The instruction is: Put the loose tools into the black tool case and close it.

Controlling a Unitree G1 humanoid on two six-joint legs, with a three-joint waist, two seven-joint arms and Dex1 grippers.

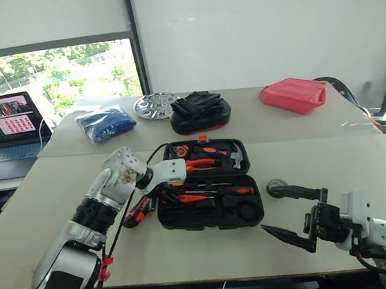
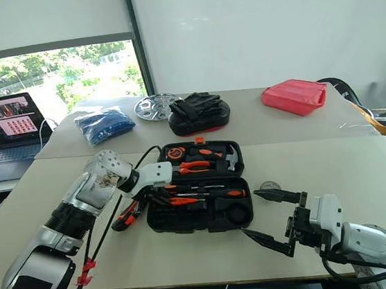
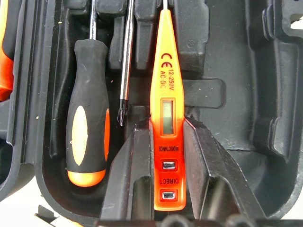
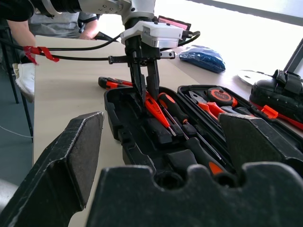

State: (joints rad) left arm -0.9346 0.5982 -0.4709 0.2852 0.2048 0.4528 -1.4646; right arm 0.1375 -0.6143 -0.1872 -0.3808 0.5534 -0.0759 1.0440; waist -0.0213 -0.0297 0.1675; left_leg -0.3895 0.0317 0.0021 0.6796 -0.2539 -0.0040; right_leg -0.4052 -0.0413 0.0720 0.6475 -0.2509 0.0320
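Note:
The black tool case (image 1: pixel 167 221) lies open on the near table, lid half away from me. My left gripper (image 1: pixel 165 195) hangs over its left end, pointing down and shut on the slim orange tester pen (image 3: pixel 165 90), which sits between the fingers (image 3: pixel 132 165) just above a moulded slot. A short screwdriver (image 3: pixel 87 137) and a long screwdriver (image 1: pixel 230 191) lie in the near half. The orange-black utility knife (image 1: pixel 138 210) rests on the table beside the case's left edge. My right gripper (image 1: pixel 268 210) hovers open to the right of the case, holding nothing.
Pliers (image 1: pixel 199 165) and a hammer (image 1: pixel 235 155) sit in the lid half. A small round grey thing (image 1: pixel 276 186) lies by my right gripper. On the far table are a black pouch (image 1: pixel 200 112), blue bag (image 1: pixel 107 121), metal disc (image 1: pixel 155 105), red pouch (image 1: pixel 293 95) and laptop (image 1: pixel 3 128).

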